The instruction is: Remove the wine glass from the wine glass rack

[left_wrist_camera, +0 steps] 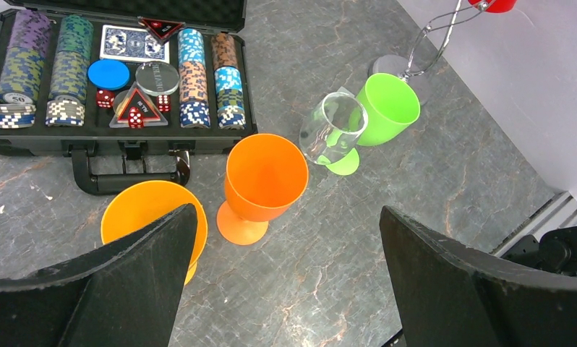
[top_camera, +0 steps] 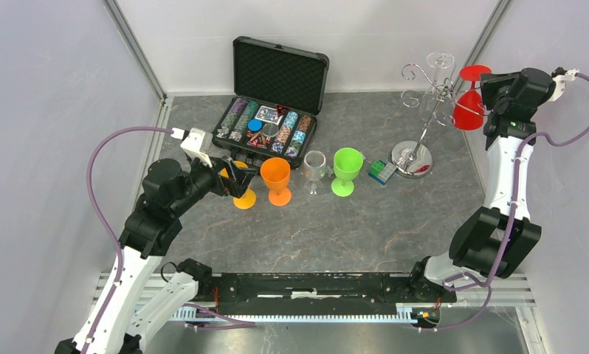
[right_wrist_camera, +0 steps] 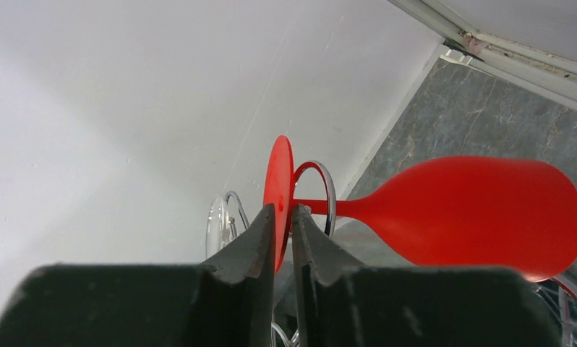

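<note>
The right end effector (right_wrist_camera: 283,213) has its 2 fingers drawn narrow on either face of the wine glass (right_wrist_camera: 473,210) foot; whether they already pinch it I cannot tell. The glass is opaque red and hangs bowl-down from a scroll arm of the chrome wine glass rack (top_camera: 412,155), at the table's (top_camera: 350,236) far right corner. The left end effector (left_wrist_camera: 287,213) is spread wide and holds nothing.

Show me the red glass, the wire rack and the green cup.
red glass (right_wrist_camera: 481,210), right wrist view, on its bowl.
wire rack (top_camera: 408,154), top view, on its round base.
green cup (left_wrist_camera: 390,106), left wrist view, on its bowl.
</note>
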Robot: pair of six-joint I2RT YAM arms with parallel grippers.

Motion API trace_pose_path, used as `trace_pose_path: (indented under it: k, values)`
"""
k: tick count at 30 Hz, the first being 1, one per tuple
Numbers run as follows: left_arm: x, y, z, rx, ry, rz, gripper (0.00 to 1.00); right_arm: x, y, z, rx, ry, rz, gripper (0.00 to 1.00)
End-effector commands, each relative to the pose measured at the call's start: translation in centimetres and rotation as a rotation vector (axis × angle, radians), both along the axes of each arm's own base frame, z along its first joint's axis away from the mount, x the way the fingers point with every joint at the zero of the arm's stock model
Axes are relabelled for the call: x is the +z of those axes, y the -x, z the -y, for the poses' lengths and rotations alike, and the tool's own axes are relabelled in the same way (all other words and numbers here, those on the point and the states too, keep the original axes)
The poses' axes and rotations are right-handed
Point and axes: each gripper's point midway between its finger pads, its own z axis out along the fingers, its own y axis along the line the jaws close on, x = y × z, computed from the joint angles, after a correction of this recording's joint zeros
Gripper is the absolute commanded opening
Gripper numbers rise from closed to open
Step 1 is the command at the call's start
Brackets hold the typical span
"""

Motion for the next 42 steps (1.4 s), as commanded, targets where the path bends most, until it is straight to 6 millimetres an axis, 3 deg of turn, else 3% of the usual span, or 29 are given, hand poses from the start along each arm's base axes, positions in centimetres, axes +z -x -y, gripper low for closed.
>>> trace_pose_path:
  k: [1, 4, 20, 27, 33, 42]
  values:
    - [0.9, -0.3, 0.0, 0.000, 0.008, 0.047, 1.00, -0.2, -0.1, -0.8, 0.023, -0.036, 0.002, 0.13]
    - [1.0, -0.3, -0.1, 0.003, 0.008, 0.049, 1.00, -0.1, -0.1, -0.9, 0.026, -0.038, 0.000, 0.00]
    - [0.9, -0.3, -0.1, 0.002, 0.007, 0.050, 1.00, 5.5, 2.2, 0.3, -0.079, 0.069, 0.158, 0.00]
    - [0.9, -0.3, -0.1, 0.001, 0.007, 0.049, 1.00, 5.3, 2.2, 0.7, -0.099, 0.071, 0.149, 0.00]
    - [0.9, -0.3, -0.1, 0.003, 0.005, 0.048, 1.00, 4.9, 3.5, 1.2, -0.152, 0.072, 0.124, 0.00]
    - [0.8, -0.3, -0.1, 0.002, 0.007, 0.046, 1.00, 5.1, 4.4, -1.0, -0.069, 0.027, 0.138, 0.00]
